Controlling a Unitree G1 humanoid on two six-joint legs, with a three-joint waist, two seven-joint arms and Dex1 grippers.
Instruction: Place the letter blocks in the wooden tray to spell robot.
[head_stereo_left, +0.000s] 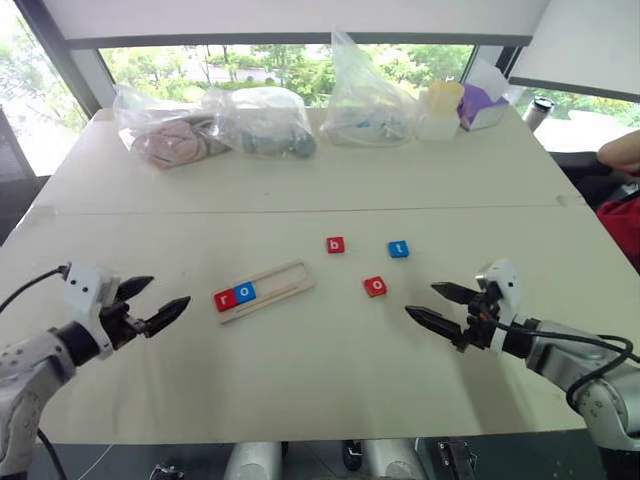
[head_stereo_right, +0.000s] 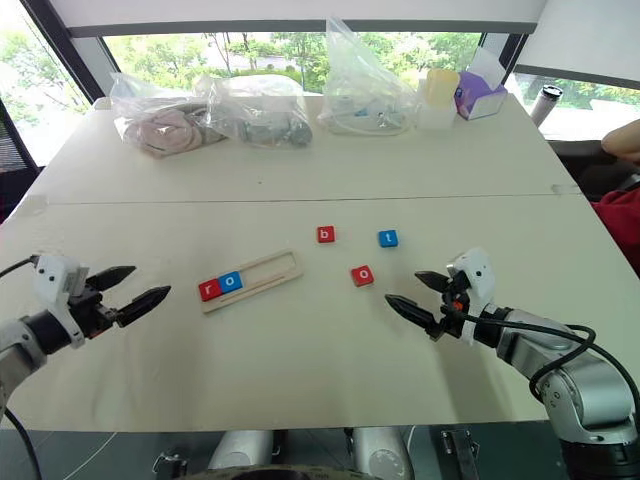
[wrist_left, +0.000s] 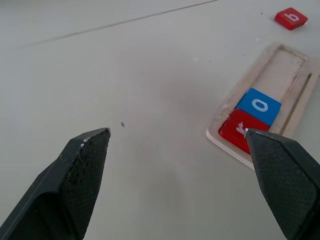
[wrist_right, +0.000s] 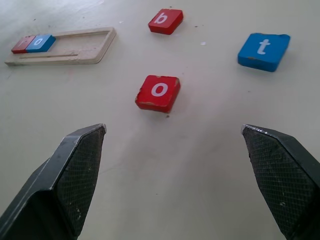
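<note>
Both grippers hang low over the near part of the white table (head_stereo_left: 300, 390), fingers spread wide and holding nothing: the left gripper (head_stereo_left: 150, 303) at the left, the right gripper (head_stereo_left: 432, 303) at the right, pointing inward toward each other. Between them, nearer the left one, lies the wooden tray (head_stereo_left: 275, 288), set at a slant. Its left end holds the red r block (head_stereo_left: 224, 299) and, touching it, the blue o block (head_stereo_left: 245, 293); the other slots are bare. Just ahead of the right gripper sits the red o block (head_stereo_left: 375, 286). Farther back lie the red b block (head_stereo_left: 335, 244) and the blue t block (head_stereo_left: 398, 249), apart from each other. Along the far edge stand clear plastic bags (head_stereo_left: 260, 120).
</note>
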